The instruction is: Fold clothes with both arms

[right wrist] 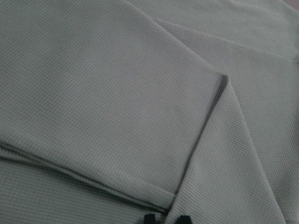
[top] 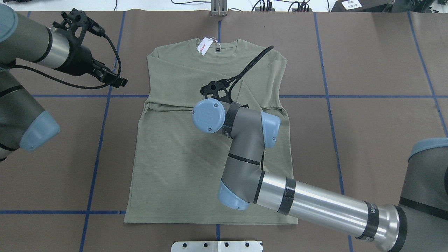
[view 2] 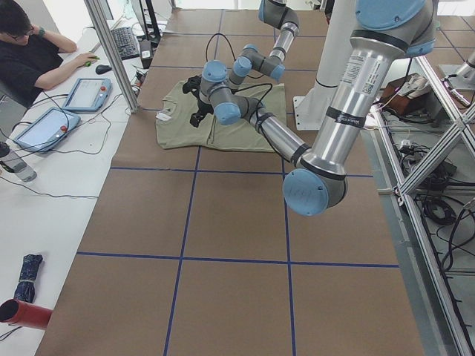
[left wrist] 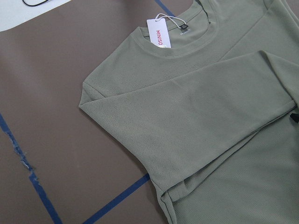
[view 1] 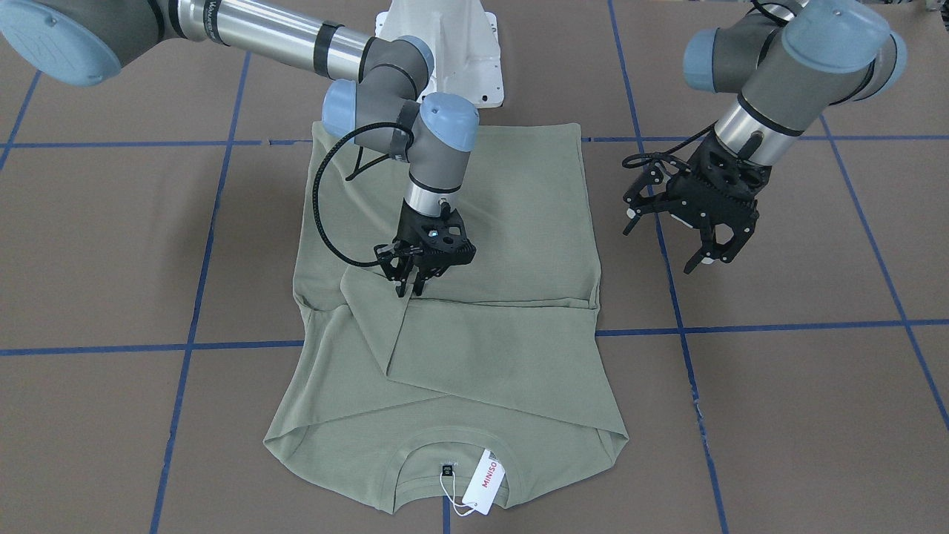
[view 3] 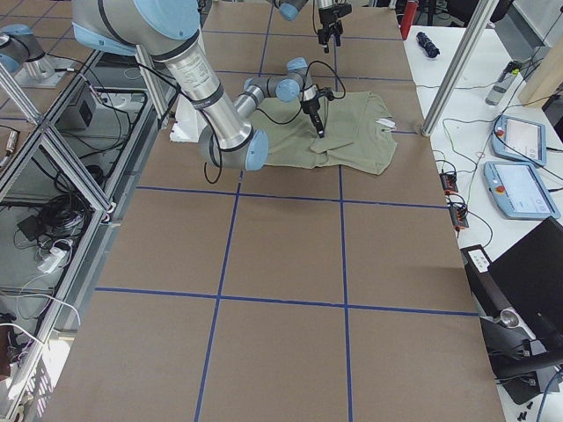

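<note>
The sage-green shirt (view 1: 511,222) lies flat on the brown table, collar away from the robot, with the white red-lettered hang tag (view 1: 485,480) at the collar. Both sleeves are folded across the chest. My right gripper (view 1: 410,288) points down at a tilt at the cuff of the sleeve, where the two sleeves meet, and its fingers are pinched together on the cloth; the right wrist view shows its tips (right wrist: 166,218) at the cuff edge. My left gripper (view 1: 708,259) is open and empty, and hovers above bare table beside the shirt. It also shows in the overhead view (top: 117,81).
The white pedestal base (view 1: 445,52) stands behind the shirt's hem. Blue tape lines (view 1: 741,326) cross the table. A metal plate (top: 217,246) sits at the near edge. An operator (view 2: 30,59) sits at a side desk with tablets.
</note>
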